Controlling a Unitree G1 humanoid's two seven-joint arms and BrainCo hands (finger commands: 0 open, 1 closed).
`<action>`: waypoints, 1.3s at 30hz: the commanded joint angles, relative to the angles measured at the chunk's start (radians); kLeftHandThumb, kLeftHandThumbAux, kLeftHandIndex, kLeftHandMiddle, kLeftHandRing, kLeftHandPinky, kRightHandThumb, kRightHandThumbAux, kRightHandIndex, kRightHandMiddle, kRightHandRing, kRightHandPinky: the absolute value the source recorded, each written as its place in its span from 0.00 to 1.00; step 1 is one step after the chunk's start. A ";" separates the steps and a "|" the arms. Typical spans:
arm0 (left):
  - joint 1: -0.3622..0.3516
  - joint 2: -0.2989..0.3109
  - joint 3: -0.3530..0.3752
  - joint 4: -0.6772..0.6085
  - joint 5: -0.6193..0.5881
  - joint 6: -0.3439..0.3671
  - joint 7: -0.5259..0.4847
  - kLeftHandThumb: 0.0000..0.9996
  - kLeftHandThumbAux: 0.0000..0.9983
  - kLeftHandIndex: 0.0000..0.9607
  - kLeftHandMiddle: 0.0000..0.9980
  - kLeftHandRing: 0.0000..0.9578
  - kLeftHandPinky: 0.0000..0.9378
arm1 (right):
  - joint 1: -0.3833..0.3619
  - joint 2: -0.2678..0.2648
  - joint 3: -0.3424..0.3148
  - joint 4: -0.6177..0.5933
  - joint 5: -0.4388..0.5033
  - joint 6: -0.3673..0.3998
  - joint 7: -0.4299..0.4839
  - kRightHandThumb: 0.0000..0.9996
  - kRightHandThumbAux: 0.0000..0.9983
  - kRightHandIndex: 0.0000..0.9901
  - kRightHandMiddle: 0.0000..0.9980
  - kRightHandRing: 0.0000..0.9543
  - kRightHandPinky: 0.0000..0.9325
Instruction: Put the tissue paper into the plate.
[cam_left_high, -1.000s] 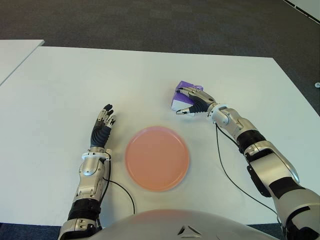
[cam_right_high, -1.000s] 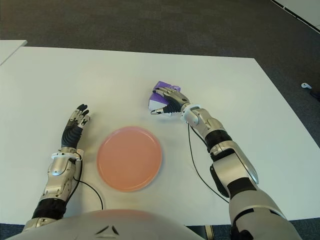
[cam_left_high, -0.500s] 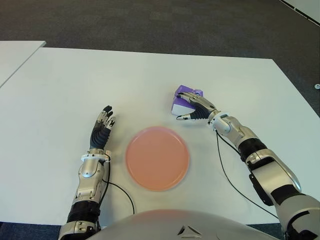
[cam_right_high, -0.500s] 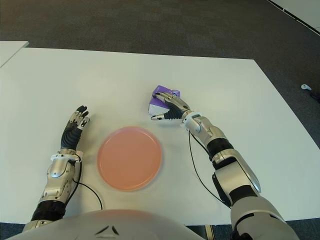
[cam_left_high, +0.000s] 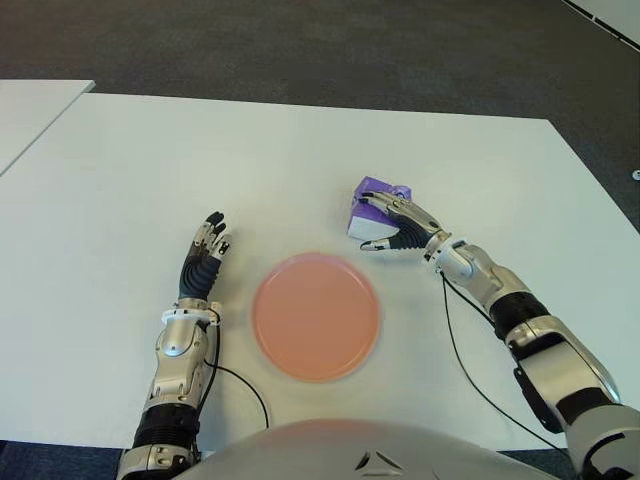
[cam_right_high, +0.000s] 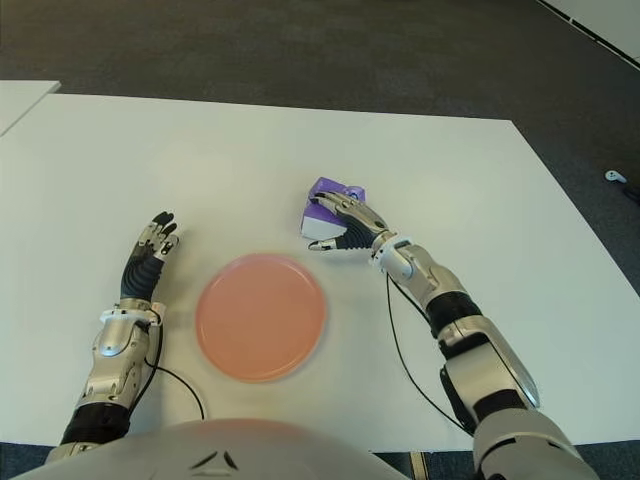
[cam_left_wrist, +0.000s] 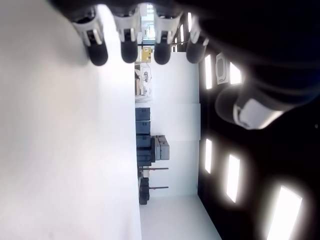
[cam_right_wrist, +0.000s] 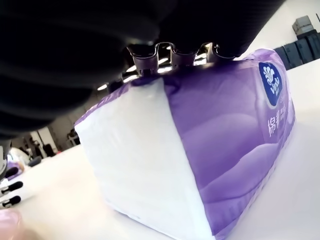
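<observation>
The fingers (cam_right_wrist: 172, 52) of the right hand (cam_left_high: 400, 222) are curled over the top of the tissue pack (cam_right_wrist: 200, 145), their tips seen along its upper edge in the right wrist view, while the thumb is brought in low at the near white end; the pack is thus enclosed from above and from the side, a hold suited to a soft, yielding packet that would slip out of a pinch. Whether the pack is fully clamped or only covered cannot be told for certain, but contact along the top is plain. The pack's underside appears to be on the table (cam_left_high: 300, 150), just beyond and to the right of the pink plate (cam_left_high: 315, 316), near it but apart. The plate is bare, so the transfer is judged not yet made; a short lift toward the robot's left would be called for. The left hand (cam_left_high: 205, 255) shows beside the plate on its left, fingers extended and holding nothing.
</observation>
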 joint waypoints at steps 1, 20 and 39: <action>0.039 -0.002 -0.005 0.012 0.002 0.040 -0.008 0.00 0.45 0.00 0.00 0.00 0.00 | 0.219 -0.072 0.032 -0.084 0.010 0.056 0.180 0.23 0.35 0.00 0.00 0.00 0.00; 0.044 0.010 -0.004 0.008 -0.008 0.044 -0.023 0.00 0.45 0.00 0.00 0.00 0.00 | 0.372 -0.169 -0.035 -0.291 0.064 0.088 0.238 0.25 0.38 0.00 0.00 0.00 0.00; 0.028 0.018 -0.002 0.023 -0.013 0.049 -0.039 0.00 0.45 0.00 0.00 0.00 0.00 | 0.368 -0.151 -0.037 -0.304 0.055 0.113 0.250 0.25 0.38 0.00 0.00 0.00 0.00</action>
